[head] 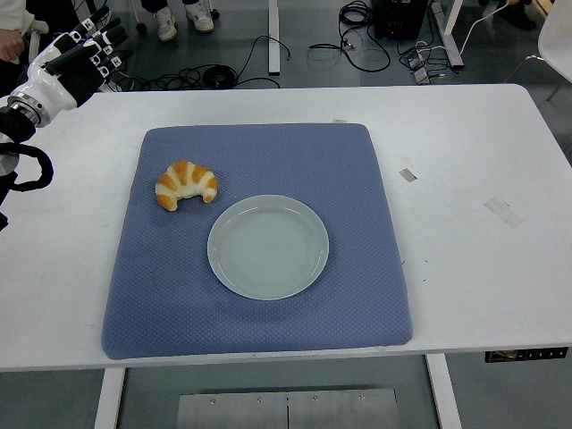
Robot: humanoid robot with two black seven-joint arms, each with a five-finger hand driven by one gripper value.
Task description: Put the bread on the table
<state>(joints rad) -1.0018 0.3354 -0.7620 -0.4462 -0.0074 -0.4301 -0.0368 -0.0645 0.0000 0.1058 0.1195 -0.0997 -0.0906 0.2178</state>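
At the far left, the left robot hand (82, 55) is seen raised beyond the far-left corner of the bench (465, 161), its fingers (105, 40) spread and straight, with nothing held. No right robot hand is in view. A person's hand is glimpsed at the top-left corner. To the right of the robot hand and nearer the camera, the bread (186, 184), a croissant, is found lying on the blue mat (268, 322), on its left part, free of any grip. Its long axis is laid roughly left to right, with both tips curled toward the near edge. Just beside it, to the right and nearer, an empty plate (268, 248) is set on the mat, not touching the bread. The bread is judged already set down, on the mat rather than bare bench.
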